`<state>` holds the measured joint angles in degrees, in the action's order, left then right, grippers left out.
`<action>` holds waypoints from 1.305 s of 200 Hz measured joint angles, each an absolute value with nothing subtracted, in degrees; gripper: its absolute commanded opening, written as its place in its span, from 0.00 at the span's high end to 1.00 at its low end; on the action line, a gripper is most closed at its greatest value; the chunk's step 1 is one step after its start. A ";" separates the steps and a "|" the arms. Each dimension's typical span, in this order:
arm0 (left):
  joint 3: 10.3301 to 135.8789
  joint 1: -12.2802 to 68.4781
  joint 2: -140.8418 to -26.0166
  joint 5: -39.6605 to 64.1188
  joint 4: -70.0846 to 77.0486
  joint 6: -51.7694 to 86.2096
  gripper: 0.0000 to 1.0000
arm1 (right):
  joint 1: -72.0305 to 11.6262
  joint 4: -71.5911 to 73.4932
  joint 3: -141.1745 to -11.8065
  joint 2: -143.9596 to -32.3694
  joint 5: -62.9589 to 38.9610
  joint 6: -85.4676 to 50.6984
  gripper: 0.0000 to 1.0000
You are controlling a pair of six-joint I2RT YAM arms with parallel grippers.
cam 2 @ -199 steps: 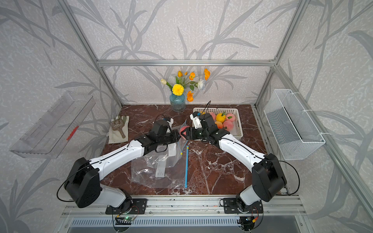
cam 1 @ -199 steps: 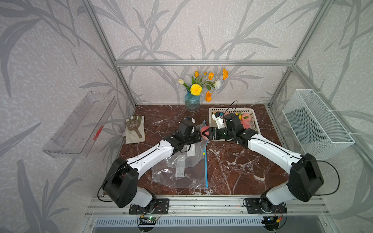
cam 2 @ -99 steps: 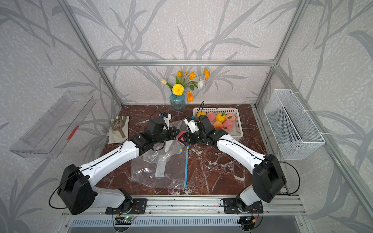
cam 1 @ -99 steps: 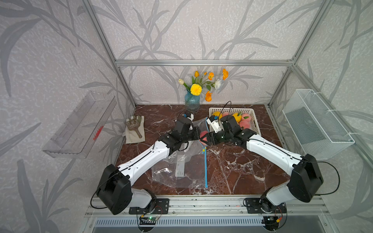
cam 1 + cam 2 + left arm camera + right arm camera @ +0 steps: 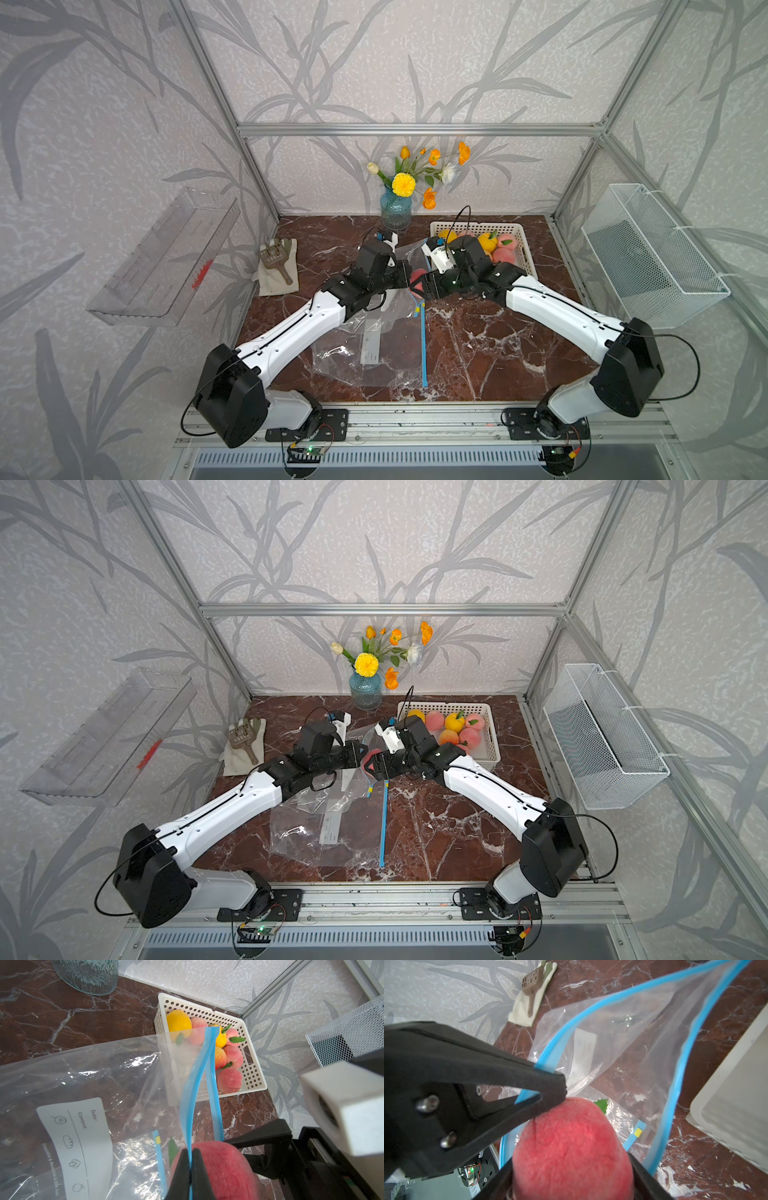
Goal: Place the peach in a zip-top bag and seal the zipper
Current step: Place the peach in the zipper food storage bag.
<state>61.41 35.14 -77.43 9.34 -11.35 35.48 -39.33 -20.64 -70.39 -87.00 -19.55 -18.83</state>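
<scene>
A red peach (image 5: pixel 571 1151) sits between the fingers of my right gripper (image 5: pixel 571 1167), which is shut on it. My left gripper (image 5: pixel 190 1152) is shut on one blue zipper lip (image 5: pixel 193 1088) of the clear zip-top bag (image 5: pixel 83 1076) and holds it lifted, so the mouth gapes. The peach (image 5: pixel 224 1167) is at that mouth, between the two blue lips, touching the left gripper's fingers (image 5: pixel 550 1086). In both top views the two grippers meet mid-table over the bag (image 5: pixel 374 336), whose lower part lies flat on the marble. A second flat bag lies beneath it.
A white perforated basket (image 5: pixel 524 253) with several peaches and yellow fruits stands at the back right, just behind the right arm. A blue glass vase (image 5: pixel 395 208) stands at the back, a cloth with a scoop (image 5: pixel 277 266) at the left. A wire basket (image 5: pixel 652 257) hangs on the right wall.
My right gripper has carried the peach slightly toward the front, into the bag's mouth. The left arm has shifted a little and kept its hold on the zipper lip.
</scene>
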 measured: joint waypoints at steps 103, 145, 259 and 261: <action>61.56 35.11 -76.20 5.96 -12.49 35.53 1.00 | -39.70 -16.53 -68.66 -83.50 -16.80 -19.51 0.00; 61.56 35.05 -74.98 5.30 -12.51 35.55 1.00 | -39.27 -13.63 -66.87 -77.43 -14.41 -20.38 0.00; 67.81 34.96 -72.79 7.20 -16.75 32.56 1.00 | -38.15 -19.53 -71.90 -85.80 -10.35 -22.59 0.05; 67.96 34.96 -72.75 7.22 -16.86 32.42 1.00 | -38.15 -19.70 -72.29 -86.00 -10.33 -22.63 0.04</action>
